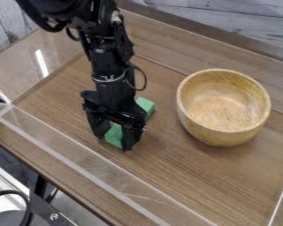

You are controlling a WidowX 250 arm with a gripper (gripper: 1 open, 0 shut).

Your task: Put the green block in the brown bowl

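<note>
Block (113,135): bright green, matte, elongated. Lies on the wooden surface, slantwise, one end up toward the bowl's side; middle hidden from view. Bowl (223,107): round, light-brown wood, visible grain, thick rim. Upright, mouth up, nothing inside. Sits to the block's right in view, near but apart.

So the arm's all black, coming in from the top of the view and hanging pretty much straight down, with a loose cable looping off one side. The jaws (117,132) are right down low at the bottom end, pointing downward and standing open. Can't really make out the individual fingertips though, it's all dark and kinda blurry there.
</note>
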